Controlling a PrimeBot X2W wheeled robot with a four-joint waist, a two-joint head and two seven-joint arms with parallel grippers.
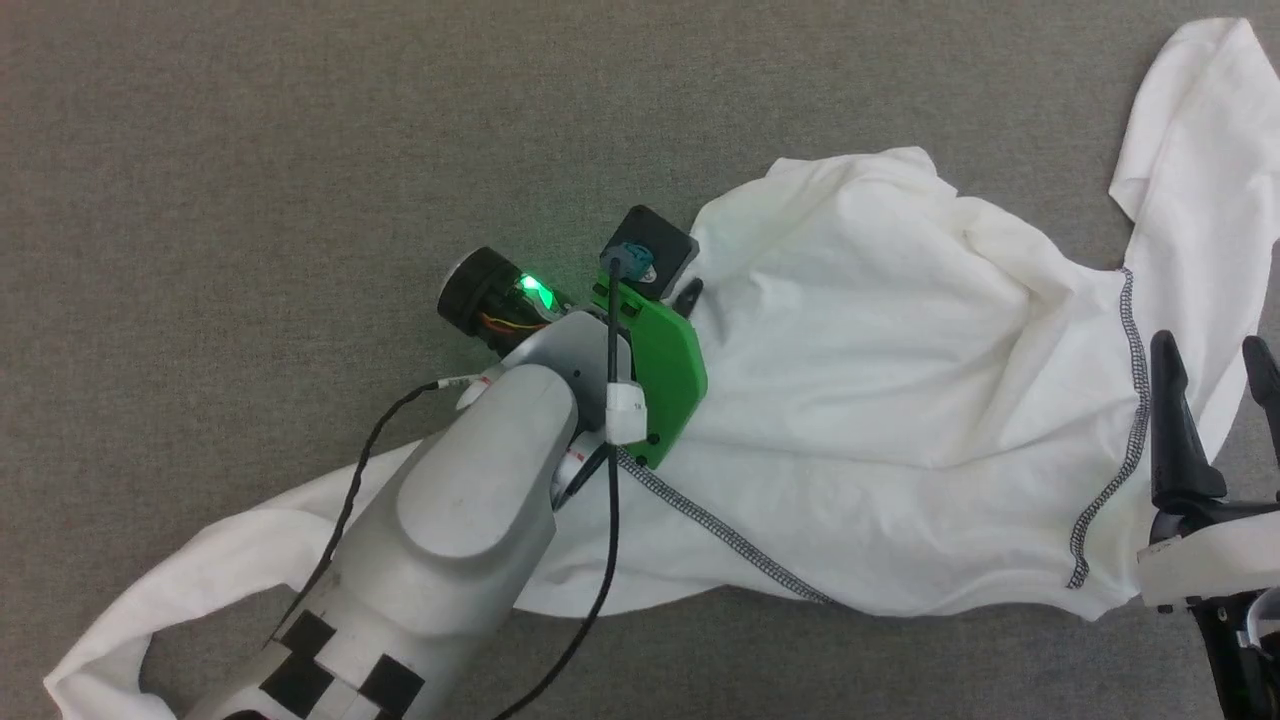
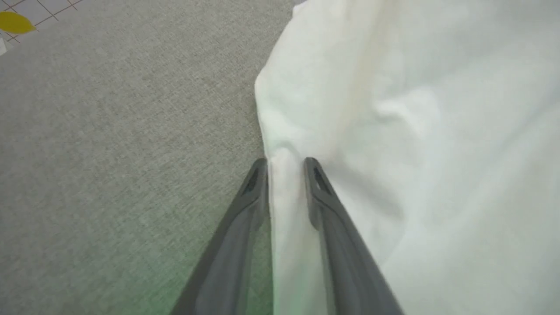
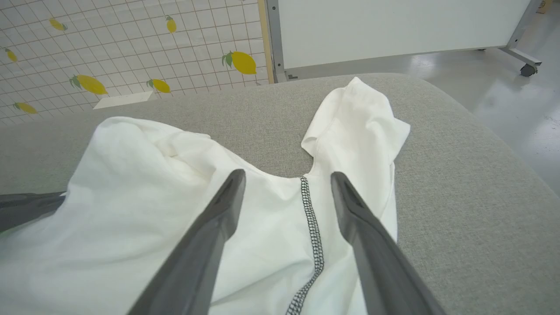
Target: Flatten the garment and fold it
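The garment (image 1: 900, 380) has an edge fold pinched in the left hand (image 2: 285, 162); the right hand (image 3: 287, 175) hovers spread.

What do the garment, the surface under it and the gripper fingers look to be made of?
The garment looks like thin white knit, probably cotton jersey, matte: it drapes in soft folds, with a dark overlock seam. The surface is grey woven upholstery fabric with a visible coarse weave, seemingly padded given its rounded edge. The fingers are dark grey and matte, likely moulded plastic or rubber.
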